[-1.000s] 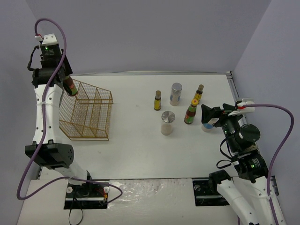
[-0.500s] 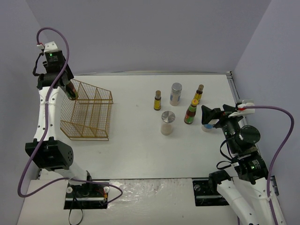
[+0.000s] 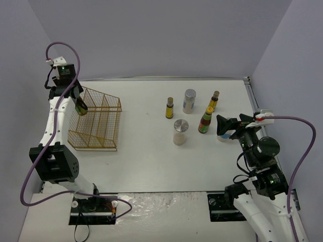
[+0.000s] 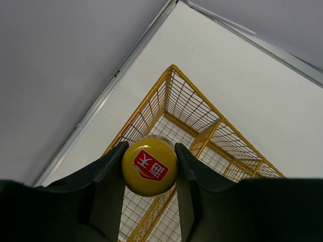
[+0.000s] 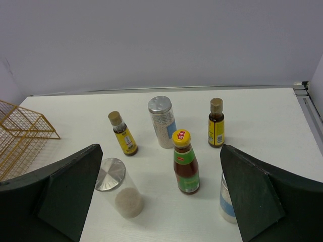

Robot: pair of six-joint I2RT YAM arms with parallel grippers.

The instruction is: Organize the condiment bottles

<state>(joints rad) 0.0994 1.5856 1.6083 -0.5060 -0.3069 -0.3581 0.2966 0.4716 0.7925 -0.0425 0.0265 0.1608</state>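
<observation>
My left gripper [image 3: 79, 104] is shut on a yellow-capped sauce bottle [image 4: 149, 166], held by its cap above the far-left corner of the gold wire rack [image 3: 96, 123]. On the table to the right stand two slim dark bottles [image 3: 169, 108] [image 3: 214, 100], two silver-lidded jars [image 3: 189, 101] [image 3: 180, 132] and another sauce bottle [image 3: 205, 120]. A third jar [image 3: 222, 135] is partly hidden behind my right gripper [image 3: 232, 124]. That gripper is open, high over the table, facing the sauce bottle [image 5: 185, 162] with nothing between its fingers.
The rack [image 4: 202, 116] has wire dividers forming several compartments, all without bottles. A metal rail [image 3: 248, 85] runs along the table's far and right edges. Grey walls enclose the table on three sides.
My left gripper has lowered the sauce bottle over the rack's far-left corner. The right arm has barely shifted.
</observation>
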